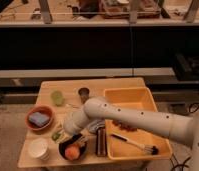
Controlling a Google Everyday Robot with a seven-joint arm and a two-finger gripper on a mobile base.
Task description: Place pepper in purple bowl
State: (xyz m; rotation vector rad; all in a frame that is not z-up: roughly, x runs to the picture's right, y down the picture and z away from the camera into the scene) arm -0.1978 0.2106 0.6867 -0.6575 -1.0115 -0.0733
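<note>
**Reaching over the near-left corner of the table**

Hanging low over the wooden table (118, 85), the gripper (63, 132) sits at the end of the white arm (143, 120), which slants down from the right edge of the view. Whether the jaws are apart or together cannot be told, since the wrist hides them.

Nearest the viewer, just below and to the right of the jaws, lies the purple bowl (68, 154), dark and round, with an orange fruit (71, 151) resting inside it. Below and to the left of the jaws stands a white cup (39, 148). To the right of the bowl, a dark upright packet (101, 142) stands beside the yellow tray (160, 145).

Right at the jaws, on their left side, a small light-green shape, the pepper (56, 135), shows against the tabletop; it is outside the purple bowl, and whether the jaws touch it cannot be told.

Up and to the left of the jaws sits the orange bowl (32, 112) holding a blue sponge (39, 119). The tray, well to the right, carries a black-handled brush (135, 144) and some reddish bits.

Farther back from the jaws stand a pale-green cup (57, 97) and, to its right, a small dark cup (84, 93).
</note>
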